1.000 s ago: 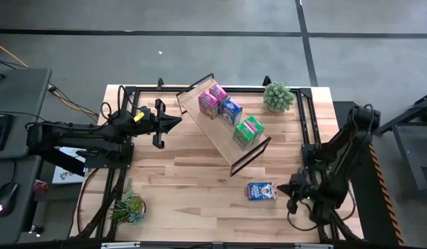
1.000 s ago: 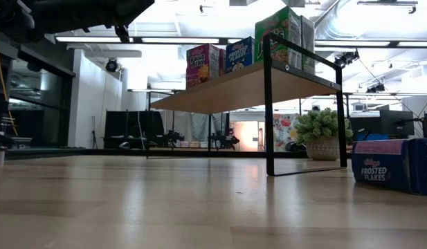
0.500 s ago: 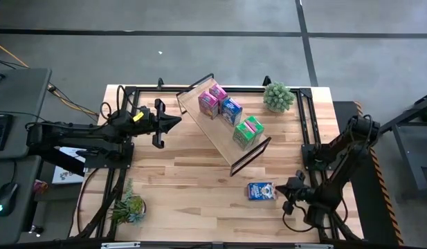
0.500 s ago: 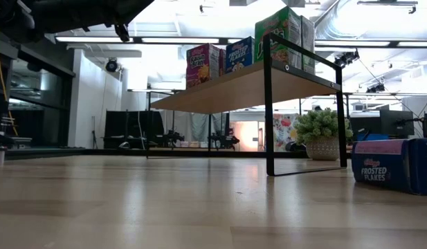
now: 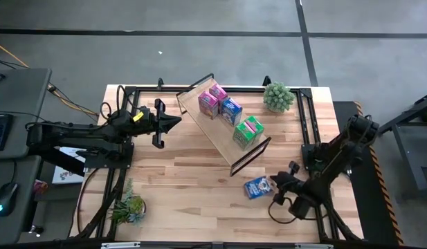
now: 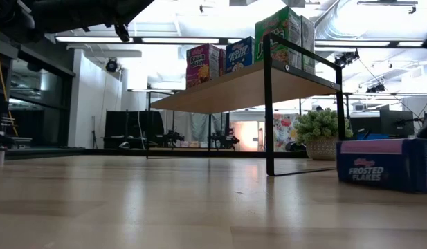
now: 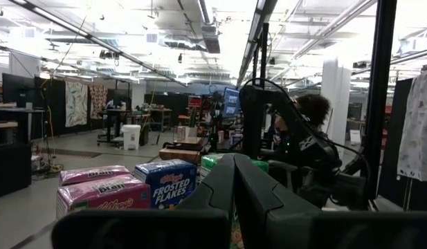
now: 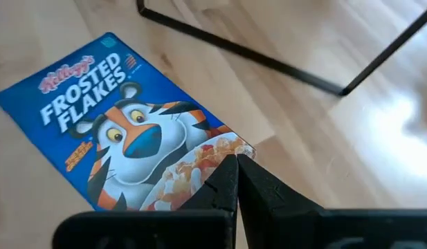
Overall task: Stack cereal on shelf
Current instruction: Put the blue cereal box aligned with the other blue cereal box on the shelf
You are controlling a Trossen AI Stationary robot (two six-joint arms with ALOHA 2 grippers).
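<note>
A blue Frosted Flakes carton (image 5: 257,187) lies flat on the table near the right side, also seen in the low view (image 6: 379,164) and the right wrist view (image 8: 123,131). My right gripper (image 5: 275,189) is shut and low at the carton's right end. The shelf (image 5: 223,128) stands slantwise at the table's middle on black frame ends (image 6: 268,104). On it stand two pink cartons (image 5: 212,98), a blue one (image 5: 231,109) and green ones (image 5: 248,131). My left gripper (image 5: 170,123), shut, hovers left of the shelf, level with the cartons (image 7: 158,183). My right gripper has its shut fingertips (image 8: 230,173) against the blue carton's right-hand corner (image 8: 220,146), pushing it. The fingers come from the table's right, slanting down. The carton lies with its broad back face on the table, printed face up.
A potted plant (image 5: 277,97) stands at the far right corner and shows behind the carton in the low view (image 6: 322,135). Another plant (image 5: 130,207) sits at the near left. Black frame rails (image 5: 306,117) run along the table's sides. Bare wood (image 5: 192,180) lies between shelf and near edge.
My right gripper has moved toward the table's left, staying low, until it met the blue carton. The carton has slid a little toward the left along the table and turned slightly, so it now lies askew.
</note>
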